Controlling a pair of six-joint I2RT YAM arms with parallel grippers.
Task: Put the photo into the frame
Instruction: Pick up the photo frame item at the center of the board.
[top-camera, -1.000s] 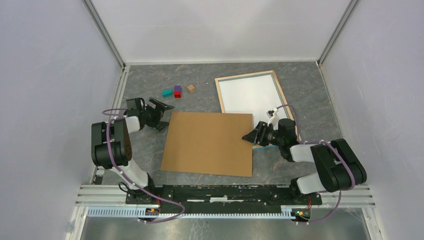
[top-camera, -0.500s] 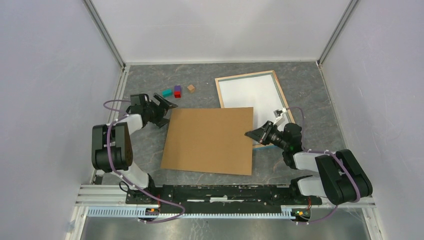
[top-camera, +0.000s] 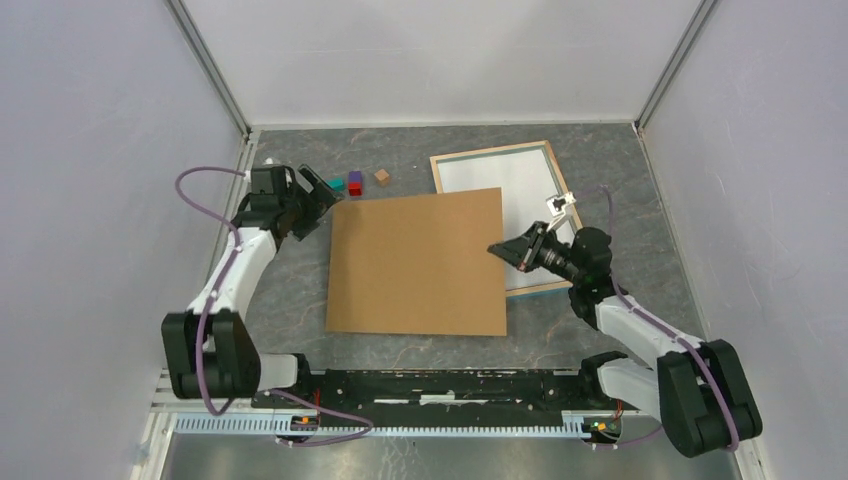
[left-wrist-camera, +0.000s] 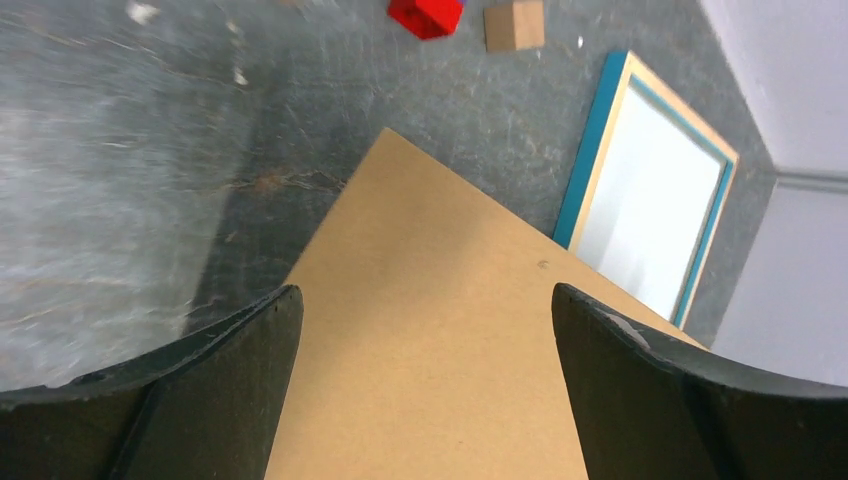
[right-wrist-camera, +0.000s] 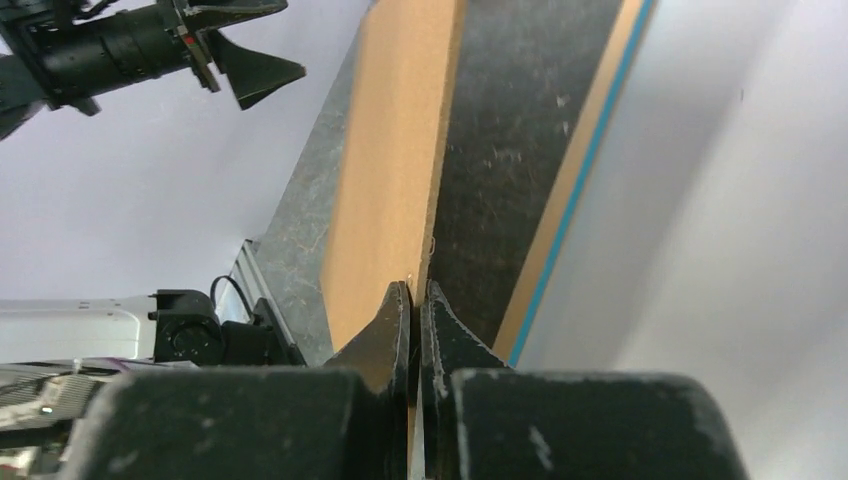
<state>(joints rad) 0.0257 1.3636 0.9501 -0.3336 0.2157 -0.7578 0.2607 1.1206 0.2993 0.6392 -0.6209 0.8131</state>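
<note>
Grey marbled bench (top-camera: 280, 290) spreads between plain white walls. Above its middle hangs a brown board (top-camera: 415, 262). The board's far right corner covers the near left part of the frame (top-camera: 490, 150).

That frame lies flat at the far right with pale wood upward and blue along its edges. A white sheet (top-camera: 510, 195) fills the frame's opening. Whether that sheet is the photo I cannot tell, since no printed face shows in any view.

At the board's right edge, the right tool (right-wrist-camera: 415, 290) is pinched tight on the thin edge, one finger on each side of the edge.

At the board's far left corner, the left tool (top-camera: 328, 203) hovers just above, spread to its widest and holding nothing.

Beyond that corner sit four small cubes: teal (top-camera: 337, 185), purple, red (top-camera: 354, 183) and tan (top-camera: 381, 177). All four sit apart from the board.
</note>
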